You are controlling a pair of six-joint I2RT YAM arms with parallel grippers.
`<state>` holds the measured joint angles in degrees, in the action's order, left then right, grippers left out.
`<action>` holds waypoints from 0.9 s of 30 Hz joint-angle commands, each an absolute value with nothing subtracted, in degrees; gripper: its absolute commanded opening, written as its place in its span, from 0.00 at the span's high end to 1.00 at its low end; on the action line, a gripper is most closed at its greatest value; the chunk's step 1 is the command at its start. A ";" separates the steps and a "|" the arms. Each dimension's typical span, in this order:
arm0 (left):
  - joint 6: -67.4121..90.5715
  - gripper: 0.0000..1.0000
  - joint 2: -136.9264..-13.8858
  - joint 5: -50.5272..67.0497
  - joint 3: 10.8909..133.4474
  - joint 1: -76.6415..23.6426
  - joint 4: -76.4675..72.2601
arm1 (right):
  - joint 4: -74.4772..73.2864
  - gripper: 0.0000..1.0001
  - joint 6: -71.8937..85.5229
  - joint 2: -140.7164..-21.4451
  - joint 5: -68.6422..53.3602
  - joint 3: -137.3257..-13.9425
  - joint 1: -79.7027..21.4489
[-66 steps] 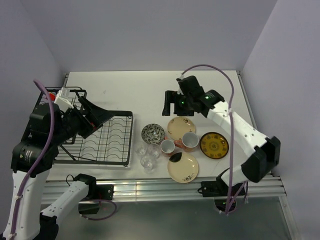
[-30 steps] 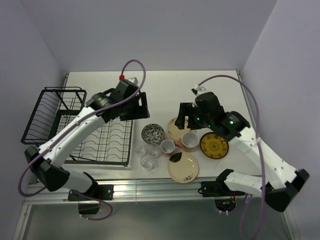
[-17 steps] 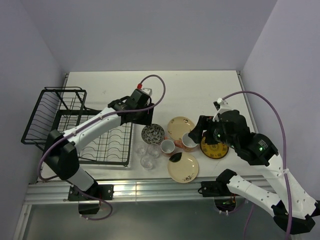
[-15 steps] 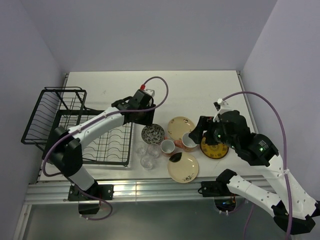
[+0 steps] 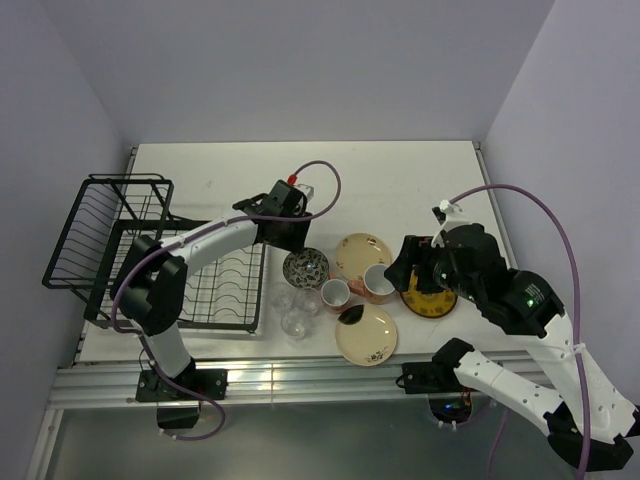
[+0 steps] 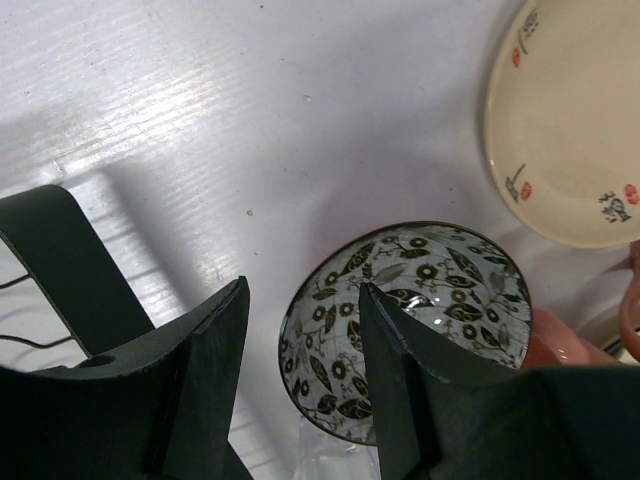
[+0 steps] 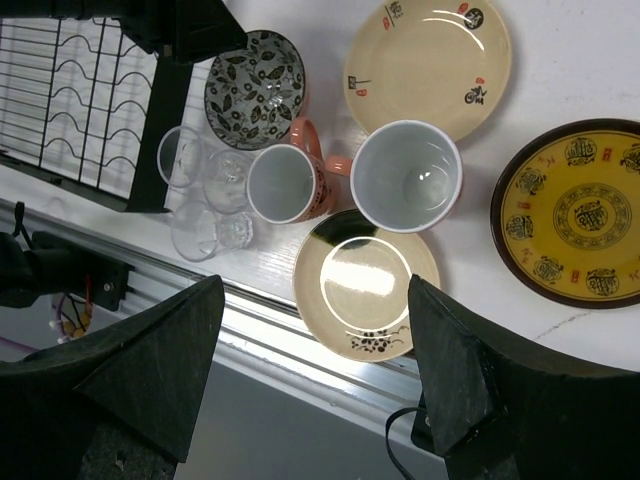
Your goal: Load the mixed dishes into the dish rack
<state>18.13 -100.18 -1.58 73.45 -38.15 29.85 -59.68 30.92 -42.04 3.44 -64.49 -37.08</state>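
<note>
The dark patterned bowl (image 5: 306, 267) sits right of the black wire dish rack (image 5: 150, 250). My left gripper (image 5: 293, 240) is open just above it; in the left wrist view the gripper (image 6: 302, 290) straddles the left rim of the bowl (image 6: 430, 310). My right gripper (image 5: 408, 268) is open and empty, high above the dishes (image 7: 315, 290). Below it are two pink mugs (image 7: 285, 183) (image 7: 405, 175), two cream floral plates (image 7: 428, 65) (image 7: 365, 290), the yellow-and-dark plate (image 7: 570, 225) and three clear glasses (image 7: 200, 232).
The rack's raised basket end (image 5: 105, 215) stands at the far left. A rack corner (image 6: 60, 260) lies just left of my left fingers. The near cream plate (image 5: 366, 335) lies close to the table's front edge and metal rail (image 5: 300, 375).
My left arm has swung from over the rack to the right and come down over the patterned bowl. My right arm has drawn back from the far middle to above the mugs and plates.
</note>
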 commanded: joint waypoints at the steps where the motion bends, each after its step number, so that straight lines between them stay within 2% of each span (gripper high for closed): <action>1: 15.03 0.46 -101.51 -0.44 72.69 -37.62 26.90 | -60.03 0.19 29.36 -41.84 4.31 -66.53 -36.74; 8: 14.15 0.49 -103.27 3.51 71.98 -36.91 25.67 | -60.29 0.18 28.48 -42.36 4.57 -66.97 -36.65; 14: 12.48 0.62 -101.95 9.31 69.61 -36.56 24.35 | -60.21 0.18 28.56 -42.10 4.66 -66.53 -36.65; 17: 12.30 0.74 -100.82 11.42 67.33 -35.86 22.59 | -59.77 0.18 28.74 -42.27 4.57 -66.27 -36.56; 22: 11.60 0.88 -100.72 11.95 66.71 -35.07 22.06 | -58.89 0.18 29.09 -42.63 3.61 -66.01 -36.65; 23: 11.60 0.96 -100.81 11.78 66.80 -34.63 22.06 | -58.80 0.18 29.09 -42.63 3.43 -65.92 -36.56; 24: 11.60 0.99 -100.72 11.60 66.97 -34.45 22.06 | -58.71 0.18 29.09 -42.71 3.43 -65.92 -36.56; 27: 12.04 1.00 -99.85 10.02 67.85 -33.66 21.97 | -58.45 0.18 29.09 -43.33 3.08 -66.27 -36.56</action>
<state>12.93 -102.74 11.05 66.83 -34.59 23.83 -59.79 29.30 -42.65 3.36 -64.60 -36.86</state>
